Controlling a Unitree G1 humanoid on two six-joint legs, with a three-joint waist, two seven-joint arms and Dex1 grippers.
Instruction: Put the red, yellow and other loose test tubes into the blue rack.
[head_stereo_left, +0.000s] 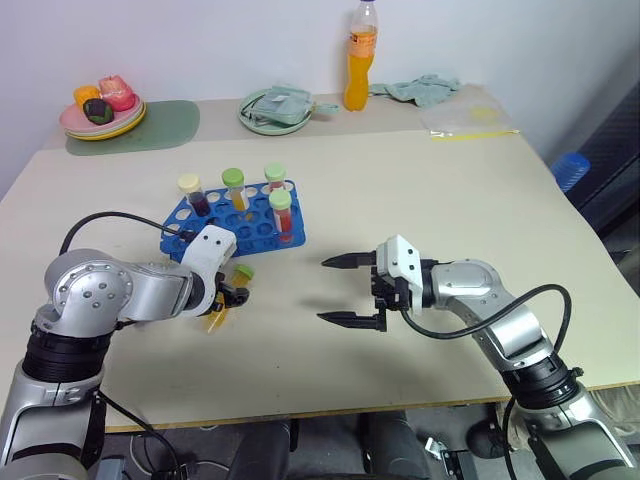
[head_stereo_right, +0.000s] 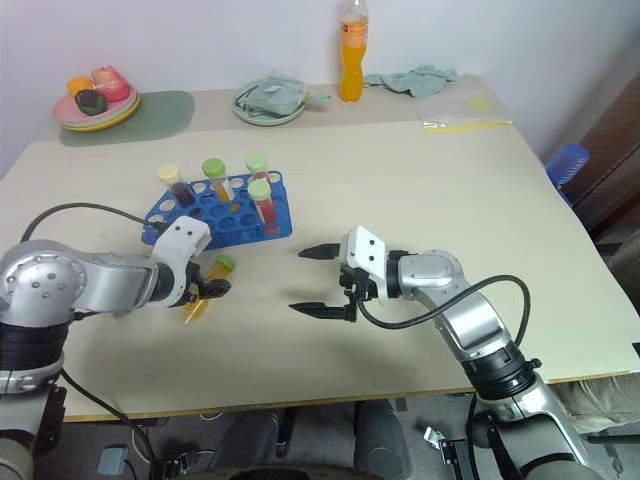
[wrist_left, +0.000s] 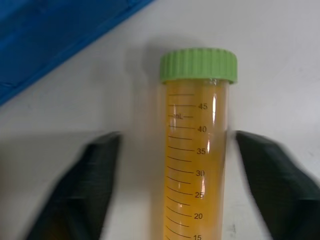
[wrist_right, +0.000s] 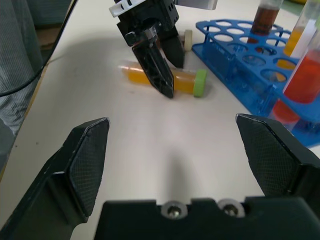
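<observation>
Yellow liquid fills the green-capped tube (wrist_left: 197, 150) lying flat on the table (head_stereo_left: 440, 200), just in front of the blue rack (head_stereo_left: 262, 228), which holds four capped tubes upright. Your left gripper (wrist_right: 160, 62) straddles that tube, fingers partly spread, not yet clamped on it. To the right, your right gripper (head_stereo_left: 345, 291) hovers wide open and empty.

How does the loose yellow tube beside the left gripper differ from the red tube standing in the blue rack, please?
The loose yellow tube lies flat on the table, while the red tube stands upright in the blue rack. The loose yellow tube holds orange-yellow liquid; the red tube holds red. The left gripper straddles the loose yellow tube with its fingers apart, whereas no gripper is at the red tube. Both have green screw caps.
</observation>
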